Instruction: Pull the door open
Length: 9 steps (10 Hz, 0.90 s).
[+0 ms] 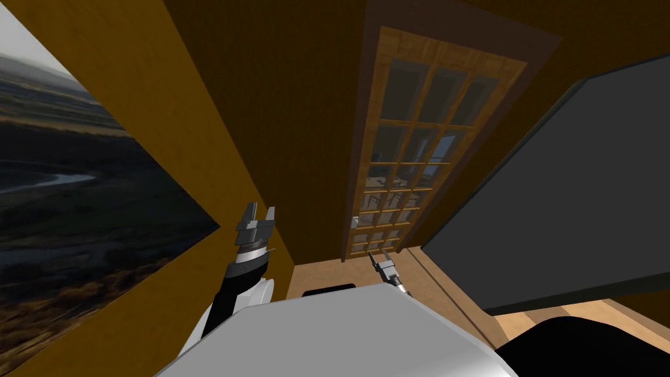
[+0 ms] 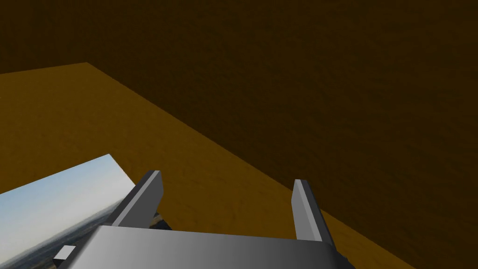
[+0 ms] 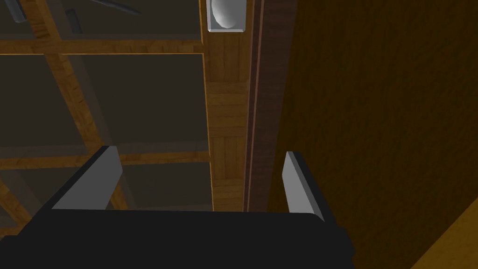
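Wood door (image 1: 419,150) w/ glass panes, looks shut, straight ahead. Pale handle (image 3: 226,14) on stile by frame (image 3: 270,116), well beyond r claw (image 3: 200,156). R claw gaping, empty. Step: reach, pre-grasp. Next: advance onto handle, clamp. L claw (image 1: 260,213) raised near wall (image 1: 216,98), also gaping.

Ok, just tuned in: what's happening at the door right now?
The right gripper, open, points at the handle-side edge of the wooden glass-paned door, short of its pale knob; nothing is gripped yet. The door looks shut in its dark frame. The left gripper is raised and open beside the yellow wall, by a landscape picture.
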{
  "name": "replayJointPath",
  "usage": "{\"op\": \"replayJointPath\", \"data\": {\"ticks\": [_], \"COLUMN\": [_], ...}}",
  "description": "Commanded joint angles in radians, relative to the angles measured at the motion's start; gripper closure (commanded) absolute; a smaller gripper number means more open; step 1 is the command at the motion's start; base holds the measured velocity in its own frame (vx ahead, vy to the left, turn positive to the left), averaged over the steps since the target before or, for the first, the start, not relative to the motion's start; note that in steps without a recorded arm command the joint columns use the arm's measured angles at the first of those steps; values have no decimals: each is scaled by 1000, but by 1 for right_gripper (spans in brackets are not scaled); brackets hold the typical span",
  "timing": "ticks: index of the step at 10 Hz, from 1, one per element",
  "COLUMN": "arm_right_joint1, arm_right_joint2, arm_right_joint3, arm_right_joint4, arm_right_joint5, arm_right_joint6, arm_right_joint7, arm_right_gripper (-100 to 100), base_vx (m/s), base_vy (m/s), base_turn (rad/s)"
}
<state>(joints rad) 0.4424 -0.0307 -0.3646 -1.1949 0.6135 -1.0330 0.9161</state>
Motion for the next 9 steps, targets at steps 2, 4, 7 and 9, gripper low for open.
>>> {"op": "replayJointPath", "data": {"ticks": [2,4,7,9], "arm_right_joint1": [0,-3,-6,-7], "arm_right_joint2": [17,28,45,46], "arm_right_joint3": [-13,-22,-33,-34], "arm_right_joint4": [46,80,120,126], "arm_right_joint5": [27,45,67,67], "arm_right_joint6": [-29,-48,-71,-74], "arm_right_joint7": [37,62,92,94], "arm_right_gripper": [-100,-100,-100,-100], "base_vx": [161,203,177,152], "base_vy": [25,22,1,38], "base_turn": [-79,-75,-81,-50]}}
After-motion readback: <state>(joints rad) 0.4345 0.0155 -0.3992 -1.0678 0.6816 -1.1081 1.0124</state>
